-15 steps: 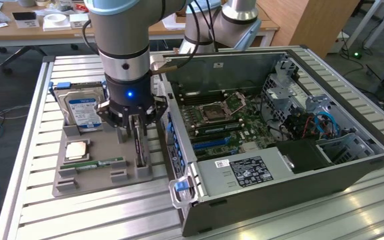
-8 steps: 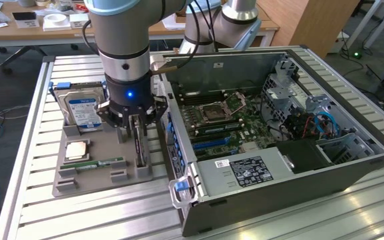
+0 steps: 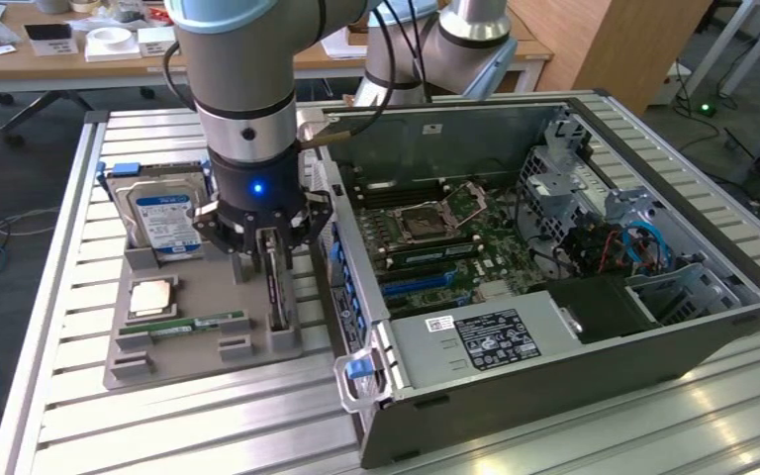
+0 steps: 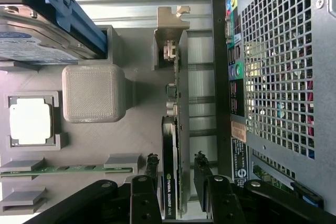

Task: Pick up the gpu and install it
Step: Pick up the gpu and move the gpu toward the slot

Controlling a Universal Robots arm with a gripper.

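Note:
The gpu (image 3: pixel 277 295) stands on its long edge in a slot of the grey parts tray (image 3: pixel 202 348), next to the open computer case (image 3: pixel 578 327). In the wrist view the gpu (image 4: pixel 173 145) is a thin black card with a metal bracket at its far end. My gripper (image 3: pixel 272 259) hangs straight down over the card's upper edge. My gripper (image 4: pixel 176 163) is open, with one black finger (image 4: pixel 152 163) on each side of the card and a small gap on both sides. The card rests in the tray.
The tray also holds a silver hard drive with a blue label (image 3: pixel 166 218), a CPU (image 3: pixel 151 295) and a green RAM stick (image 3: pixel 198 323). The case lies on its side with the motherboard (image 3: pixel 433 237) exposed. Its perforated rear wall (image 4: pixel 278 77) is close beside the card.

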